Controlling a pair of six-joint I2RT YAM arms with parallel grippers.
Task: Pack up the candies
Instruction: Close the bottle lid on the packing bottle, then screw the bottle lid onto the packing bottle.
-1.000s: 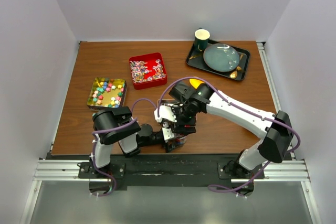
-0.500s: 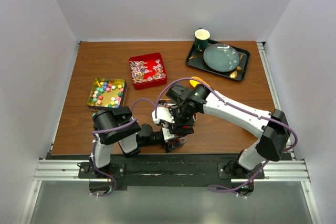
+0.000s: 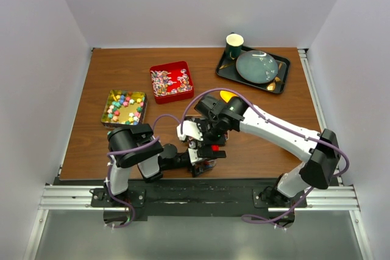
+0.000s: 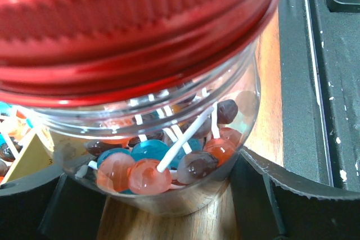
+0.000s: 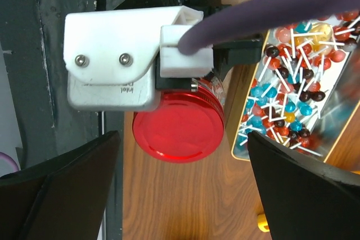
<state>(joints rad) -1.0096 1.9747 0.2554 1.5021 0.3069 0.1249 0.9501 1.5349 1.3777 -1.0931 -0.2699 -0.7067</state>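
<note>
Jar (image 5: 179,129), left arm (image 3: 131,145) and right arm (image 3: 274,129) crowd near edge's middle, dark tray (image 3: 224,70) blocks far-right corner, near-right corner covered by right arm.

Even, diffuse overhead light on the wooden surface (image 3: 122,71); shadows soft. Left wrist view: red lid (image 4: 135,21) near the lens, blurred, streaked with highlights; lollipops (image 4: 169,161) inside the clear jar (image 4: 236,94) sharper. Right wrist view: centre crisp, right pincer's fingers (image 5: 56,195) dark, defocused.

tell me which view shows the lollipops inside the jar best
Left wrist: the lollipops show close up through the clear jar, under the red lid. Right wrist sees only that lid from above; in top external the right arm mostly covers the jar.
</note>
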